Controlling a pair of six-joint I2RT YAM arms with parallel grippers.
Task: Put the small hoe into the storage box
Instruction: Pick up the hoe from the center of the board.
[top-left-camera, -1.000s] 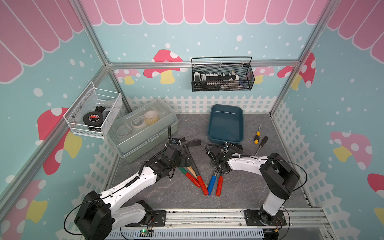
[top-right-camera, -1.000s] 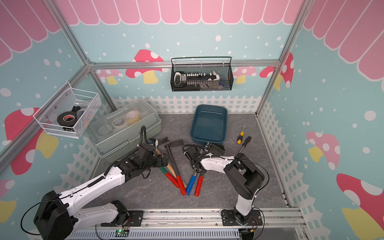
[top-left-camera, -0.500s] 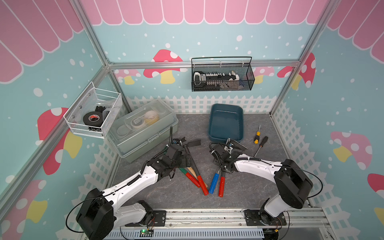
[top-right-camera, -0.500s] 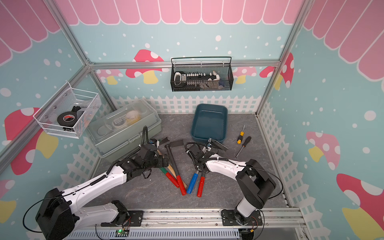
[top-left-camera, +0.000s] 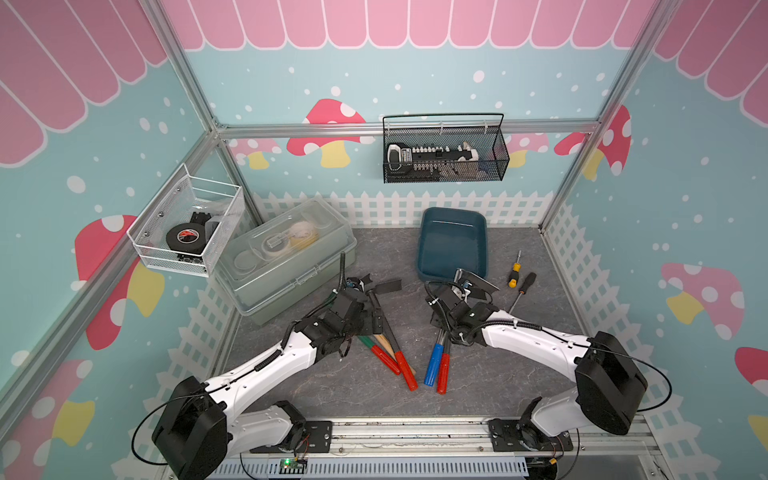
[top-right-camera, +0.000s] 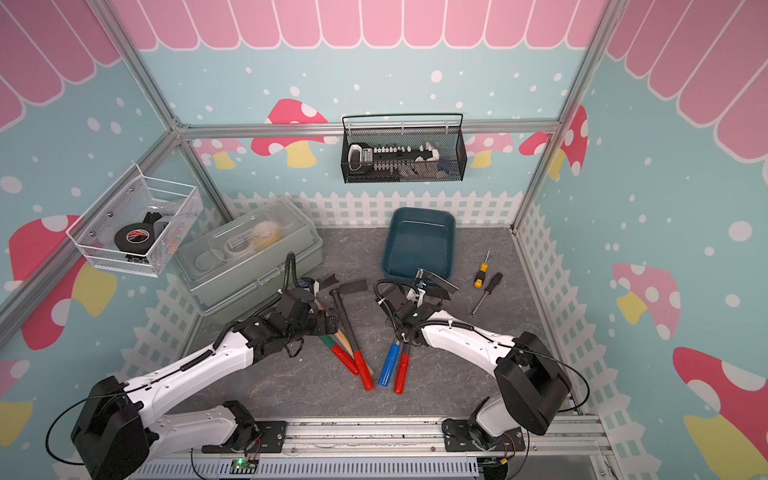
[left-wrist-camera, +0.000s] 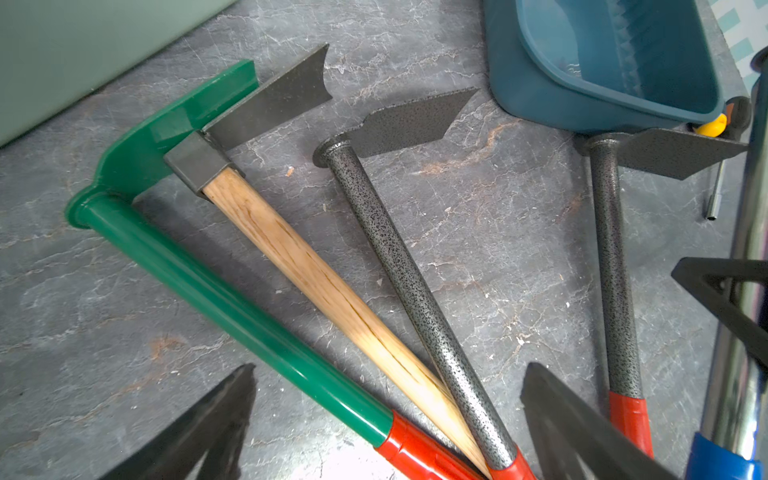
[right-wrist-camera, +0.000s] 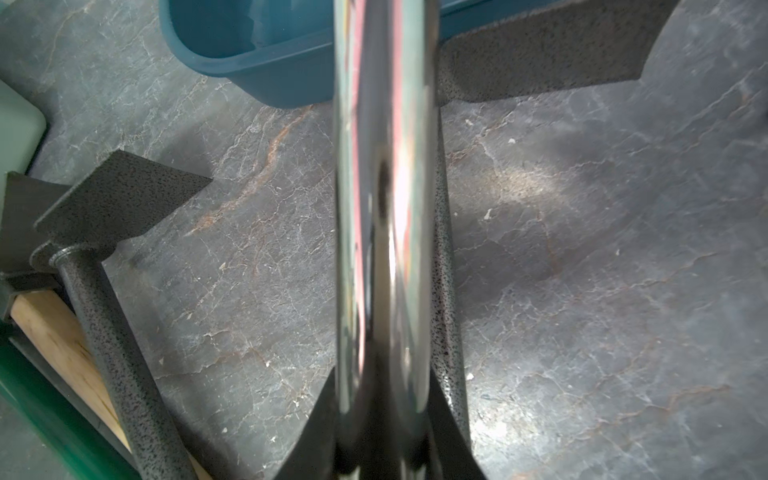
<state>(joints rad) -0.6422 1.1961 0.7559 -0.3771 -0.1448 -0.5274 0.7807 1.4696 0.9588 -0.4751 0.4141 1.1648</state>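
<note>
Dark teal-blue shallow rectangular plastic storage box (top-left-camera: 453, 245) stands at the rear. Small hoe with chrome shaft and blue grip (top-left-camera: 433, 363) is outside it, head at the box's near rim, with the right gripper (right-wrist-camera: 382, 415) clamped on its shaft. Left gripper (left-wrist-camera: 388, 374), jaws spread, holds nothing above the green, wooden and speckled-grey hoes (left-wrist-camera: 415, 299).

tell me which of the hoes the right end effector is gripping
The chrome-shafted hoe with the blue grip, clamped in the right end effector. The green hoe, wooden-handled hoe and two speckled grey hoes lie ungripped on the table.
</note>
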